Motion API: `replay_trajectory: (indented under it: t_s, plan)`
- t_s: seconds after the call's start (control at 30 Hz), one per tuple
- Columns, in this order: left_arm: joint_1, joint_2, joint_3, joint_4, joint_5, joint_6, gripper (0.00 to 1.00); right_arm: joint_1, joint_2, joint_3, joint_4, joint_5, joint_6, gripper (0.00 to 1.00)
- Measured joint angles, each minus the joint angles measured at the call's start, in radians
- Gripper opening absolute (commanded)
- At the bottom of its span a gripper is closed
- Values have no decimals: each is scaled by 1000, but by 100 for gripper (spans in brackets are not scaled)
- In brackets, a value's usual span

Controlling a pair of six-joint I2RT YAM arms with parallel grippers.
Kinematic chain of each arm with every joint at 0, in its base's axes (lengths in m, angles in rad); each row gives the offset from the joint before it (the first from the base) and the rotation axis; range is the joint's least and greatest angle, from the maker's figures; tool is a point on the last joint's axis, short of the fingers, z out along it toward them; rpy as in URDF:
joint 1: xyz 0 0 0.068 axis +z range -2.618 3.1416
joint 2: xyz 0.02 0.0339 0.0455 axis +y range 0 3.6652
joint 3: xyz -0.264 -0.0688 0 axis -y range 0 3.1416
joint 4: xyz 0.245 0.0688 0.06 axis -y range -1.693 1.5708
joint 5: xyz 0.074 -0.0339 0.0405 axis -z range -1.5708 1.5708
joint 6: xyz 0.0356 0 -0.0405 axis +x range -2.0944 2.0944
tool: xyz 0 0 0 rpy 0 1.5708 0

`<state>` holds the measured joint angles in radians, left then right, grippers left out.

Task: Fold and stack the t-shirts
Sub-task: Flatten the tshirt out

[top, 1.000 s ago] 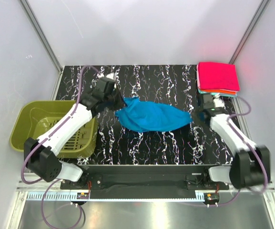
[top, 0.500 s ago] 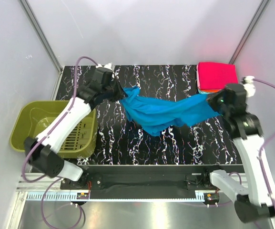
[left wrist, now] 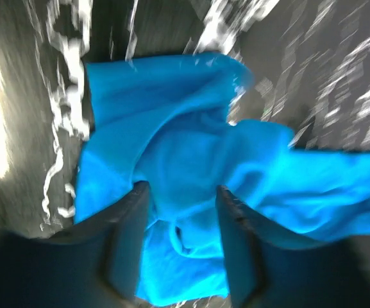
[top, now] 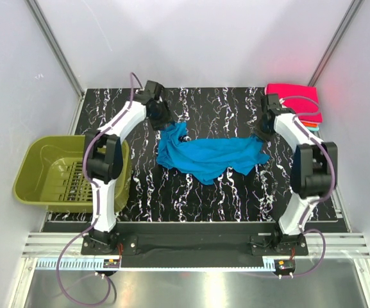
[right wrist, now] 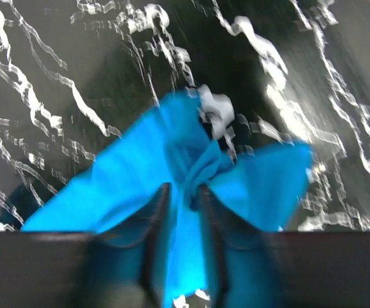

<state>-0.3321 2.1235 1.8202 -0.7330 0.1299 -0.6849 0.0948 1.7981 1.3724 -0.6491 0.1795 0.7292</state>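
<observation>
Olive-green basket (top: pixel 34 183): far left, beside the table, well apart from the shirt.
Black marbled table (top: pixel 236 192): work surface under everything else.
Left gripper (top: pixel 164 125): at the shirt's far-left corner. In wrist view, fingers (left wrist: pixel 130 234) half open above the blue cloth. Blurred, but grip reads as letting go.
Blue t-shirt (top: pixel 207 156): mid-table, lying loose on the table as a rumpled band. Bulging toward the near side, creased and bunched, not flat.
Right gripper (top: pixel 263 136): at the shirt's right end. In wrist view, fingers (right wrist: pixel 151 237) nearly together, letting go of the blue cloth.
Folded stack (top: pixel 294 101): far-right corner, pink on top, teal and orange edges showing beneath. Just beyond the right arm.
Step in hand: probably spreading the shirt out, with no fold made on it yet. One folded pile already there, so likely mid-task.
Next move: calls for letting go of the shirt where it lies. Care needed near the stack on the right.
</observation>
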Motion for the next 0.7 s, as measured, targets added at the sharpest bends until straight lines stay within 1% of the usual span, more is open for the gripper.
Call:
replay_trajectory:
  t_s: [0.03,0.07,0.13,0.17,0.3,0.37,0.47,0.63,0.7]
  plan:
    - [6,1,32,-3,-4,4,58,-13,39,35,-3,-19,-12,47]
    - [11,-4,53,-7,-8,7,59,-29,78,72,-7,-41,-18,51]
    - [12,-39,62,-7,-36,23,60,-61,101,106,-17,-61,-33,57]
    - [9,-60,60,-11,-38,26,59,-81,92,109,-29,-68,-34,58]
    - [-39,-216,-64,-18,-79,61,59,-149,-1,52,-47,-63,-29,56]
    - [-76,-317,-150,-24,-86,77,58,-174,-67,-2,-51,-57,-28,52]
    - [-130,-434,-256,-26,-87,95,58,-199,-153,-116,-34,-61,-25,50]
    - [-149,-542,-399,-19,-79,108,58,-232,-188,-280,18,-76,-26,50]
    - [-150,-564,-441,-18,-77,108,58,-244,-178,-301,26,-95,-26,51]
